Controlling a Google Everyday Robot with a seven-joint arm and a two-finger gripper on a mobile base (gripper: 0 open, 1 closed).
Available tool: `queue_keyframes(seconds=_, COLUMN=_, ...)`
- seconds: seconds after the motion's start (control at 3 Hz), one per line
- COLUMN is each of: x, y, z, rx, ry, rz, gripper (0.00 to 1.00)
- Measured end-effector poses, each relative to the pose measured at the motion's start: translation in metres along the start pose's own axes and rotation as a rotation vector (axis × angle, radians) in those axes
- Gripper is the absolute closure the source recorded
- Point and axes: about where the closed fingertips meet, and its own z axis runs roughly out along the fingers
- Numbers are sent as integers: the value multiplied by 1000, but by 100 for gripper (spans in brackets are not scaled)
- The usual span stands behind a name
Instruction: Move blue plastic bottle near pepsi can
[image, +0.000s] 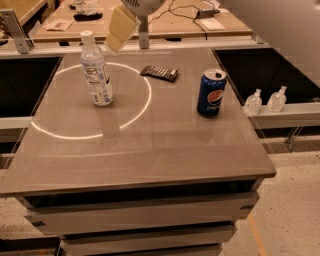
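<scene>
This looks like a robot lab. A grey tabletop (150, 150) stands on a speckled floor (300, 200). Behind it is a wooden workbench (185, 26) with cables (186, 9). The robot's hand (121, 27) hangs above the tabletop's far edge.

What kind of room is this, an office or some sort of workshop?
Probably a robot test lab or workshop. A gripper hangs over the far edge of the table, beside a plastic bottle; a Pepsi can stands there too. Behind, a workbench carries cables.
</scene>
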Motion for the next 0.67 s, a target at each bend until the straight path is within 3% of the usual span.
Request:
queue_keyframes(seconds=0.33, x=-21, y=14, z=16, rx=-146, ry=-104, rz=116, gripper=0)
queue_keyframes(seconds=0.67, x=-29, y=23, z=21, rx=-202, ry=-153, rz=173, gripper=0)
